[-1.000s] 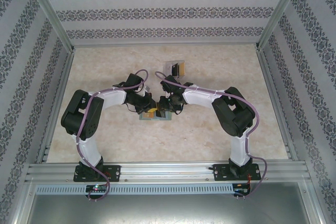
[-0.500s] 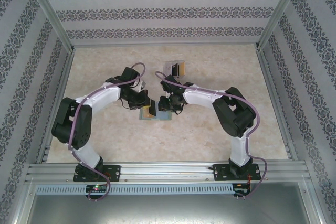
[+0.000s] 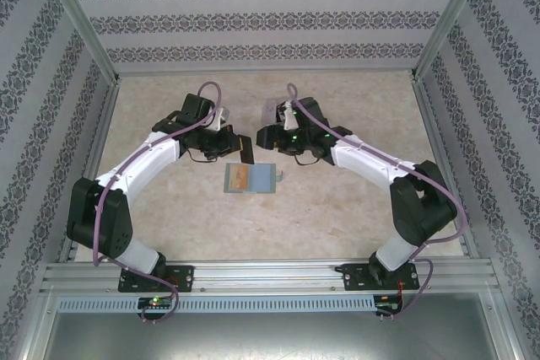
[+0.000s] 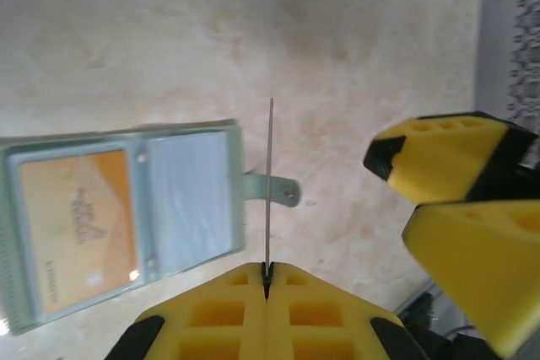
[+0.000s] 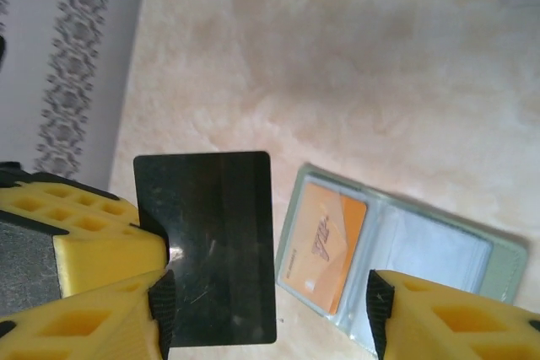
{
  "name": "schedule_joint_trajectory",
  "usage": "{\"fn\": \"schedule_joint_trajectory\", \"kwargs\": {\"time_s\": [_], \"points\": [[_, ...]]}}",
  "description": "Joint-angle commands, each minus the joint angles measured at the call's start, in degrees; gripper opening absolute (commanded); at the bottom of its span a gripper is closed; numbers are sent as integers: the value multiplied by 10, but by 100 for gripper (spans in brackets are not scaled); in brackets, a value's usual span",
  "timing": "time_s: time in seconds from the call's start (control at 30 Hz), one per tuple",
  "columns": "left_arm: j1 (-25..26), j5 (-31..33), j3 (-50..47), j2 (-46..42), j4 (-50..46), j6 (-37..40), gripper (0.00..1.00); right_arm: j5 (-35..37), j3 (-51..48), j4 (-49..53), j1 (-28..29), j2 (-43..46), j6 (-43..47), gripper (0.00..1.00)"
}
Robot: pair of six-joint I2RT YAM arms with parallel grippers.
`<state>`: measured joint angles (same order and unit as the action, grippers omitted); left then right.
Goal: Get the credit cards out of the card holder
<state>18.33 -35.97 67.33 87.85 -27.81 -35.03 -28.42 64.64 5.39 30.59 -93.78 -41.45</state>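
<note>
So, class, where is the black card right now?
Top view, just left of centre: the black card is pinched in the left claw, just beyond the open card holder.

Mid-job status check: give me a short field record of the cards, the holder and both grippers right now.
left gripper: shut on black card, held clear of the holder
right gripper: open, holding nothing
card holder: lying open on table, no gripper touching it
orange card: in a holder pocket, not yet removed
neighbouring pocket: looks empty

Left wrist sees the credit card (image 4: 270, 183) edge-on, faces hidden.
</note>
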Motion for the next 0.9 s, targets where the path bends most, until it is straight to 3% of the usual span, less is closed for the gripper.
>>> {"fn": "schedule_joint_trajectory", "kwargs": {"time_s": [0.0, 0.23, 0.33, 0.63, 0.87], "points": [[-5, -67, 9, -14, 102, -57, 0, -93, -33, -88, -35, 20, -31, 66], [-5, -137, -14, -8, 267, -170, 0, -201, -66, -230, -69, 34, -148, 69], [-5, -154, -21, -2, 308, -203, 0, -216, -78, -288, -67, 33, -208, 68], [-10, -143, -17, -3, 274, -193, 0, -228, -117, -445, -72, 41, -315, 50], [-21, -140, -32, -14, 264, -185, 0, -223, -134, -451, -78, 66, -310, 38]]}}
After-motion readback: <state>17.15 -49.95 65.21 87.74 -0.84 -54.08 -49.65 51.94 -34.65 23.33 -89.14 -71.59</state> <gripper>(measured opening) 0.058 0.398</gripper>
